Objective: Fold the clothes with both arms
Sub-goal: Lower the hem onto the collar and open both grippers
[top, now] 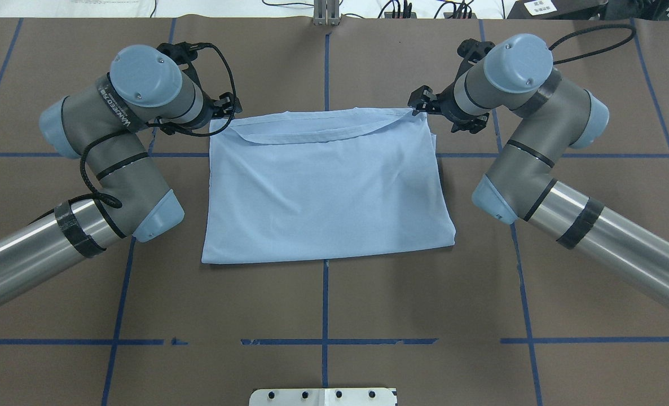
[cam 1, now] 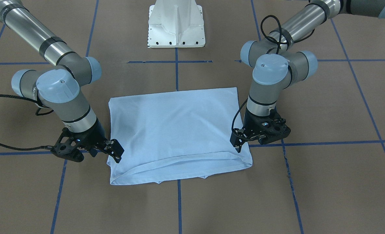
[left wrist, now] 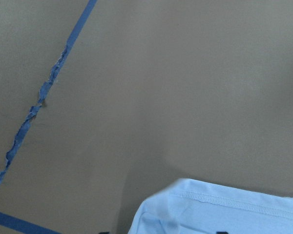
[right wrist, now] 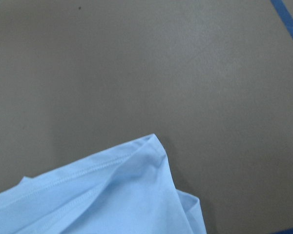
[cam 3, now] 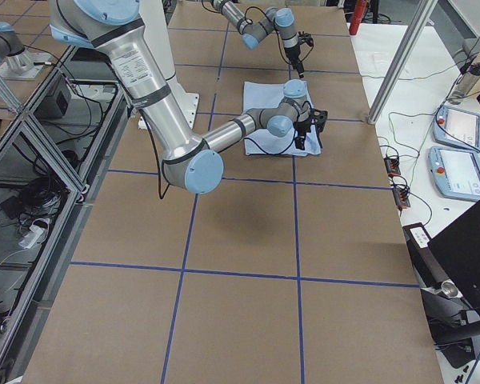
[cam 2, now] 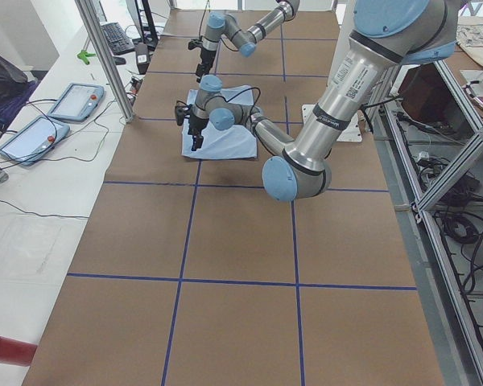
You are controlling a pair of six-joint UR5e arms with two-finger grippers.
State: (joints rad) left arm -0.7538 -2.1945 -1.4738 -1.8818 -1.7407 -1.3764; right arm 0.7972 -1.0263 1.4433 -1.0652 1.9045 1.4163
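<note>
- Closest to the overhead camera are two grey arms with light blue caps and black cables: the left arm [top: 114,169] and the right arm [top: 537,152].
- Under them the tabletop [cam 1: 325,182] is brown and flat. Blue tape lines [cam 1: 179,201] cut it into big squares, and one line looks torn and ragged in the left wrist view.
- At the middle of the robot's edge of the tabletop stands a white base [cam 1: 176,26].
- Past the edge across from the robot lie two grey touch screens [cam 2: 74,100] with red buttons. Silver poles [cam 2: 105,56] stand there too.
- In the middle of the tabletop, in front of the white base, lies the light blue T-shirt [top: 323,186]. It is folded into a wide, oblong shape with soft wrinkles, and its plain side is up.
- A stitched hem runs in a curve along the shirt's side away from the robot.
- Over the hem corner on the robot's left sits the left hand [cam 1: 239,144]. Two dark tips at the bottom of its wrist view stand apart, with cloth between them, so its fingers are wide.
- At the other hem corner is the right hand [cam 1: 116,152]. It is wide open and not holding the cloth.
- White letters [top: 114,107] on the left arm are too hard to read.
</note>
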